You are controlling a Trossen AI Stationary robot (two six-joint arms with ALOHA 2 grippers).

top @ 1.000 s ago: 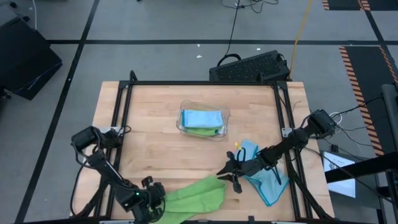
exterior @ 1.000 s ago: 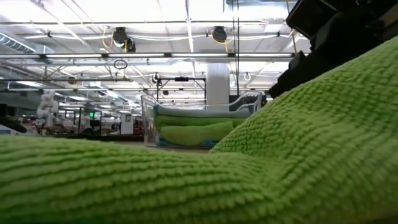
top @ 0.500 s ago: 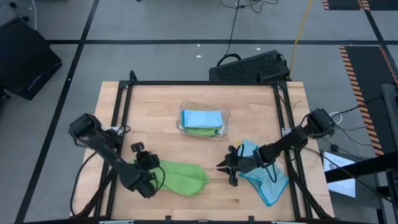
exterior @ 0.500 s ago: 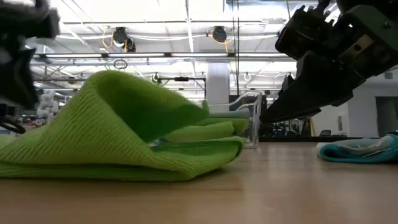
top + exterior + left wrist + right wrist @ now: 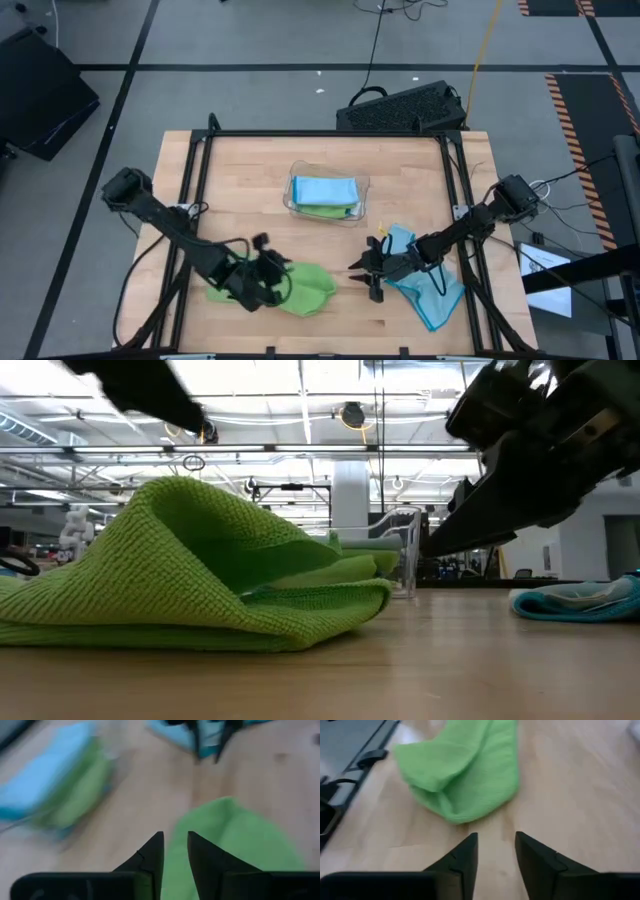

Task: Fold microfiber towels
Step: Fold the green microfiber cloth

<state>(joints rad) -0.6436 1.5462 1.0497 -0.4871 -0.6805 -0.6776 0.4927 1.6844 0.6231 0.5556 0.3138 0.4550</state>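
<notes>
Green towel (image 5: 305, 288) lies loosely doubled on desk (image 5: 250, 190), just ahead of my left pincer (image 5: 268, 280), fingers slightly parted, empty. Right pincer (image 5: 372, 272) released, nothing held, blue towel (image 5: 425, 290) beside it. Fold half-made; next I flatten, fold again.

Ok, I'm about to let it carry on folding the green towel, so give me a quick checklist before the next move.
1. Green towel released by left tool, which is open with nothing between its fingers: ok.
2. Green towel folded flat: not ok, it lies bunched and humped.
3. Left tool grip on the towel: none.
4. Blue towel folded: not ok, crumpled under the right arm.
5. Tray clear of both arms: ok.
</notes>
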